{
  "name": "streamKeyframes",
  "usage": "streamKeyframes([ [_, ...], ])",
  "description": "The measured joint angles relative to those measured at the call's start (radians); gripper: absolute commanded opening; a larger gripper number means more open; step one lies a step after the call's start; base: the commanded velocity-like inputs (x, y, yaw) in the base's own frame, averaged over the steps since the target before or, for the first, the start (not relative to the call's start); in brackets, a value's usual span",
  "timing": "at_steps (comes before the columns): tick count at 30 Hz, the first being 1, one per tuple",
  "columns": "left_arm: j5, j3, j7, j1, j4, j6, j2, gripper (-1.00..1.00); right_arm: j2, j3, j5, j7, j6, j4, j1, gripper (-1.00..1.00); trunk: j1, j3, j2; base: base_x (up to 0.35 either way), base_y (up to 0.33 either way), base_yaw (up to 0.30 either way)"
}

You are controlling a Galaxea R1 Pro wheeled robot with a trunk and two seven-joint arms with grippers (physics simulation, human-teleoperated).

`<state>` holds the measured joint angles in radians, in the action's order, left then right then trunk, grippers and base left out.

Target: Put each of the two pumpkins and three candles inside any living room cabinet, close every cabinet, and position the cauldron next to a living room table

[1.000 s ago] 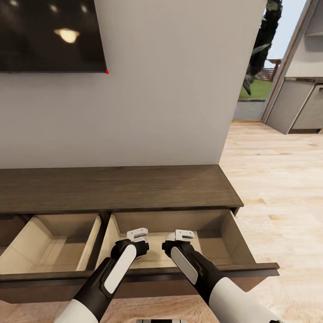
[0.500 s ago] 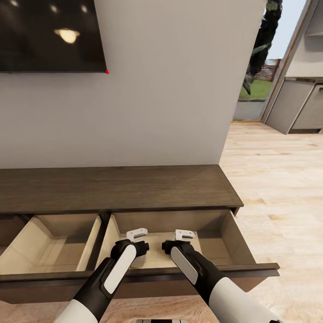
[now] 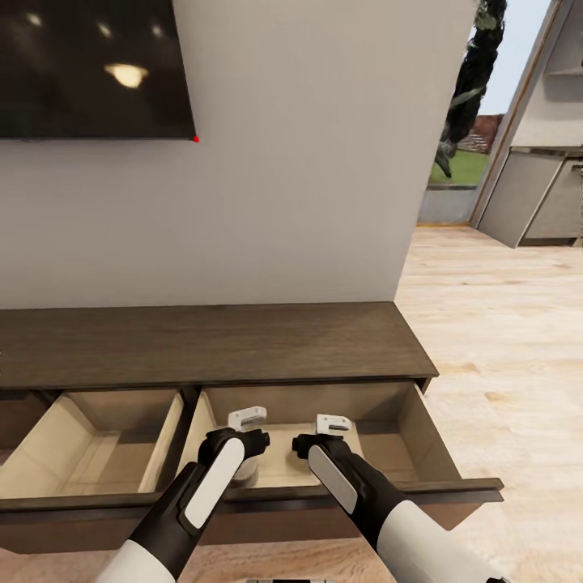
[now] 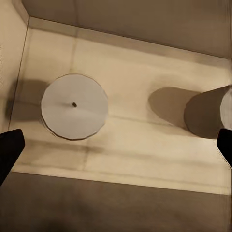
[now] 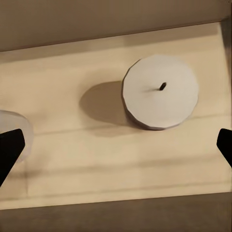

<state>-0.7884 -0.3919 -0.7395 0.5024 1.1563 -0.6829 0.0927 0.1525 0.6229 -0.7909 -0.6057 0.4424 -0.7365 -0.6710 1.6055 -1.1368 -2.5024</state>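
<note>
A: Across the lower half of the head view runs the cabinet [image 3: 210, 344], a long dark wood unit against the wall, with two drawers pulled out side by side along the bottom of the frame.

B: And the arms?

A: Both reach up from the bottom edge into the right-hand drawer [image 3: 421, 421]. The left hand [image 3: 248, 419] and the right hand [image 3: 333, 423] hover close together over its pale floor. In each wrist view the dark fingertips sit at the far sides of the frame with nothing between them, so I read both hands as spread open and holding nothing.

B: Where are the candles?

A: In the left wrist view, one candle [image 4: 74, 106] stands upright at centre-left, wick showing, and a second candle [image 4: 209, 112] is cut off at the right edge. The right wrist view shows the same drawer, with a candle [image 5: 160, 92] upper right of centre and a pale edge of another at lower left. Two candles are in the drawer; no third candle or pumpkin is visible.

B: What could go wrong from here?

A: As I judge it, withdrawing carelessly could clip a candle with a fingertip and tip it. Pushing the drawer shut hard could send them sliding or toppling. The left drawer [image 3: 97, 437] also needs closing, and is easily forgotten.
</note>
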Motion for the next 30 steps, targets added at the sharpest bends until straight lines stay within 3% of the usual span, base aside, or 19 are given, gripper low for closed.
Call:
streamKeyframes([
  [12,-0.004,0.011,-0.001,0.0,0.003,-0.002,0.0,1.0,0.0,-0.001,0.0,0.0,0.001,-0.002,0.0,1.0,-0.006,0.046,0.004,0.0,0.0,0.0],
  [30,-0.007,0.042,-0.002,0.0,0.039,-0.009,-0.004,1.0,0.0,-0.001,-0.003,0.0,0.002,-0.005,0.0,1.0,-0.075,0.103,0.13,-0.063,0.013,0.0],
])
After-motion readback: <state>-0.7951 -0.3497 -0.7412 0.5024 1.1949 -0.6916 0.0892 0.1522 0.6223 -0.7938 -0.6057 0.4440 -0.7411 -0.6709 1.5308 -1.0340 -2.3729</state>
